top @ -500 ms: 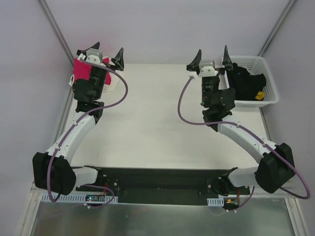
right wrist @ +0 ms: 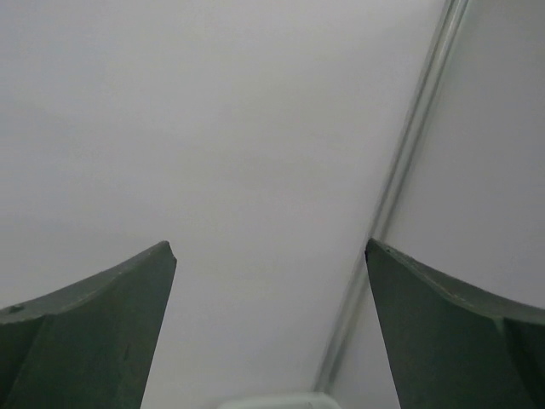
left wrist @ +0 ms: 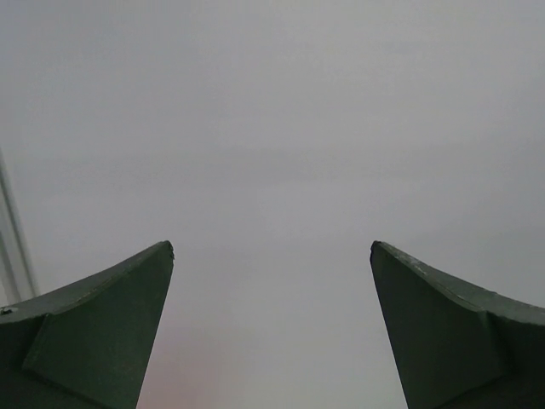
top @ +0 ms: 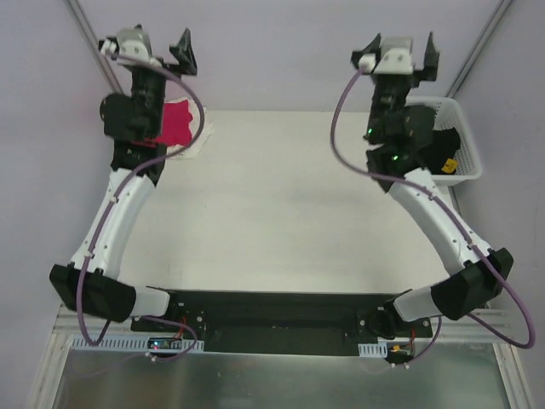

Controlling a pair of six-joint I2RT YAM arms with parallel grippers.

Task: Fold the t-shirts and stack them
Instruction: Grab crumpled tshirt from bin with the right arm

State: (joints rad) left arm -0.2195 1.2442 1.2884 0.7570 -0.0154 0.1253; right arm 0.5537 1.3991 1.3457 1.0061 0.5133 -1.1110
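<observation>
Magenta t-shirt (top: 177,126), overhead view only.

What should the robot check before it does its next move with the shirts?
1. Left jaws open with nothing in them: ok.
2. Right jaws open with nothing in them: ok.
3. Pink shirt in sight at the far left corner: ok.
4. Pink shirt neatly folded: cannot tell, the left arm hides part of it.
5. Black shirt out of the basket: not ok, it lies inside.
6. Jaws aimed at a shirt: not ok, both wrist views show mostly wall.
</observation>
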